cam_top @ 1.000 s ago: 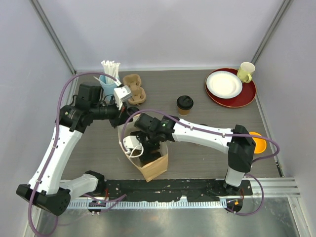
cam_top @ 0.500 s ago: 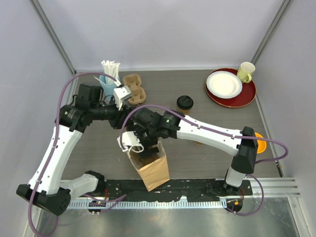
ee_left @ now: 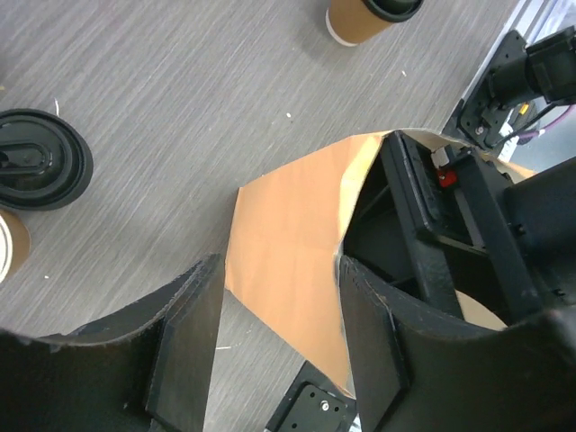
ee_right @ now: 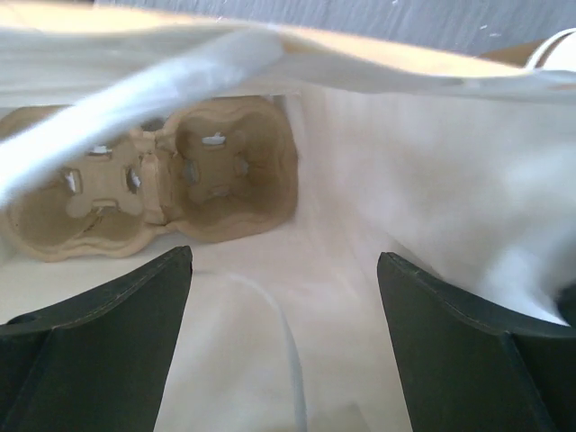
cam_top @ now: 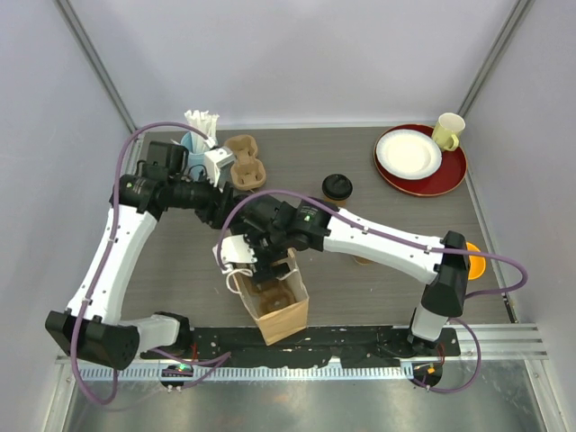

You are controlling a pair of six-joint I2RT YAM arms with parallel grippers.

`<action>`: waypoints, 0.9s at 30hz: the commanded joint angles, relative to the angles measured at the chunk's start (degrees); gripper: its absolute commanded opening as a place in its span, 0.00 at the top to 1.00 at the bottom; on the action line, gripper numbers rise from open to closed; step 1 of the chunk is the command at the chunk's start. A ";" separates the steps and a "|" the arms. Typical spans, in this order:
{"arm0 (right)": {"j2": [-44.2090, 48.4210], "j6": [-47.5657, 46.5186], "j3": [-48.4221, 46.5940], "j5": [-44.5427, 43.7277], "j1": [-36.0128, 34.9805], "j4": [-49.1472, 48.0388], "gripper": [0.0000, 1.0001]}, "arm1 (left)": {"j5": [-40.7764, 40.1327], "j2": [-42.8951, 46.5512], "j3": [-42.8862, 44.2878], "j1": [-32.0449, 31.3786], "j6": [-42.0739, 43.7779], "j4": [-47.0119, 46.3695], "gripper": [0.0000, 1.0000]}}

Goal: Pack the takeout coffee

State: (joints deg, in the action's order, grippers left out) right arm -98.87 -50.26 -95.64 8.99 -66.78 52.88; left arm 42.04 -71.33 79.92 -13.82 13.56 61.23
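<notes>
One takeout coffee cup [cam_top: 337,187], brown with a black lid, stands on the table behind the arms. The left wrist view shows its lid [ee_left: 40,166] and a second lidded cup [ee_left: 364,16]. A brown paper bag [cam_top: 281,310] stands upright near the front edge, and its wall [ee_left: 288,252] shows in the left wrist view. My right gripper [cam_top: 268,277] reaches into the bag's mouth. It is open [ee_right: 288,346] above a pulp cup carrier [ee_right: 153,189] on the white bag floor. My left gripper [cam_top: 220,216] hangs open [ee_left: 279,351] just behind the bag, holding nothing, with the rim beside its right finger.
A second pulp carrier [cam_top: 245,162] and a light-blue cup of white straws [cam_top: 196,135] stand at the back left. A red plate [cam_top: 450,171] bearing a white plate and a yellow mug [cam_top: 448,130] sits at the back right. An orange object [cam_top: 472,261] lies by the right arm.
My left gripper has opened, let go of the bag's rim and drawn back a little. The bag has tipped more upright, with the right gripper staying open in its mouth.
</notes>
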 commanded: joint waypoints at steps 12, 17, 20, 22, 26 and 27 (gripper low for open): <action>2.72 2.71 -9.31 6.31 0.78 1.17 0.11 | 4.80 4.53 3.31 1.26 -0.47 -1.29 0.41; 3.68 4.29 -12.03 4.63 0.78 0.73 0.11 | 5.07 4.62 3.75 1.26 -0.64 -1.03 0.41; 4.38 6.14 -14.13 4.46 0.87 0.55 0.11 | 4.54 3.92 4.54 1.26 -0.99 -1.03 0.41; 5.79 7.36 -15.19 3.75 0.78 -0.41 0.10 | 3.49 2.61 5.59 1.26 -1.78 -0.33 0.41; 8.78 11.14 -15.46 2.26 0.95 -3.31 0.09 | 4.70 2.16 6.48 1.26 -1.26 1.17 0.41; 9.30 12.28 -15.46 1.65 1.13 -4.01 0.09 | 5.24 2.33 6.56 1.26 -1.26 0.91 0.41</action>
State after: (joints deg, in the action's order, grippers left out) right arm -95.55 -43.20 -107.70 12.88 -66.17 54.24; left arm 45.06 -69.04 84.33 -12.71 12.75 61.23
